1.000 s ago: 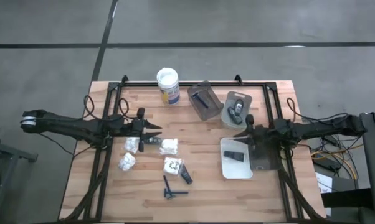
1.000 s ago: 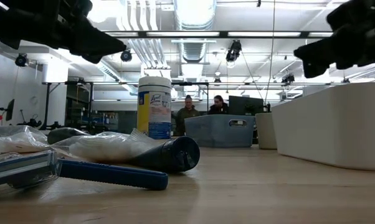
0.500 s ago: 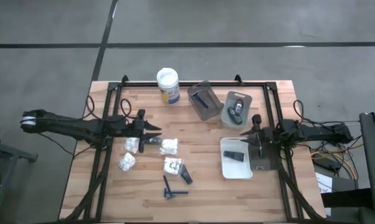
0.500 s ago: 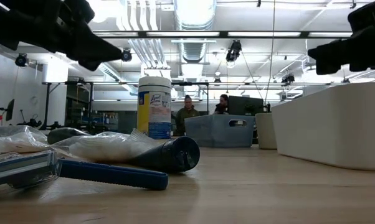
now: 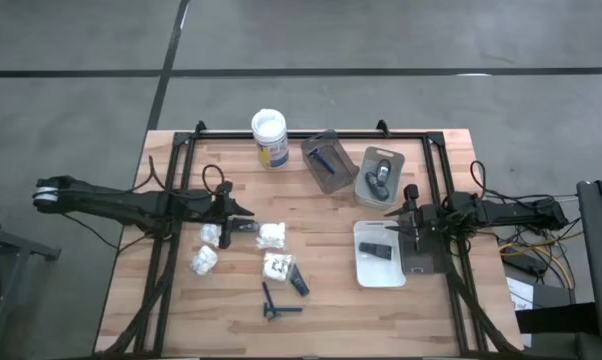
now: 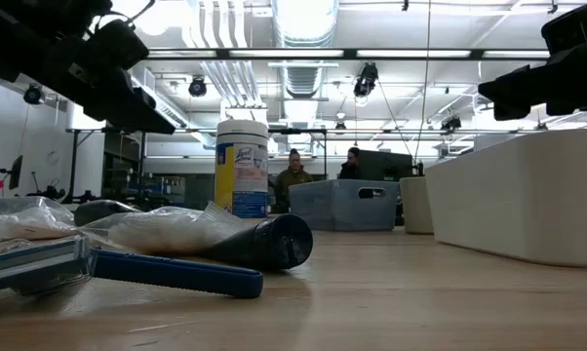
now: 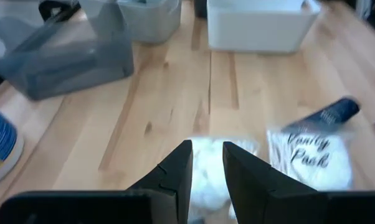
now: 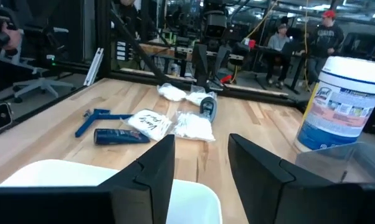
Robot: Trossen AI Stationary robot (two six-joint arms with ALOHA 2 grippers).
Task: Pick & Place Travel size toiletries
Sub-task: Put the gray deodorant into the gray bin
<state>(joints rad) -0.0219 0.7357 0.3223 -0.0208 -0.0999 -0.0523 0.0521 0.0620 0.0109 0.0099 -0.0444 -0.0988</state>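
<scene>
Loose toiletries lie on the table's left half: white lumpy packets [image 5: 272, 234] [image 5: 203, 259] [image 5: 278, 265], a dark grey oval bottle [image 5: 246, 226], a black tube [image 5: 298, 280] and a blue razor [image 5: 276, 303]. My left gripper [image 5: 247, 217] hovers low over the bottle and beside the nearest packet [image 7: 206, 149], fingers narrowly open with nothing between them. My right gripper [image 5: 391, 214] is open and empty above the far edge of the white tray [image 5: 381, 270], which holds a black tube [image 5: 377, 250].
A white-lidded tub [image 5: 269, 135] stands at the far edge. Two grey trays sit beside it: one [image 5: 328, 165] holds a blue razor, the other [image 5: 379, 177] holds oval bottles. A further grey tray [image 5: 423, 250] adjoins the white one. People sit in the room beyond the table.
My left gripper has dropped lower toward the packets and eased slightly toward the table's left edge. My right gripper has drawn back toward the table's right edge and now holds still over the white tray. No toiletry has moved.
</scene>
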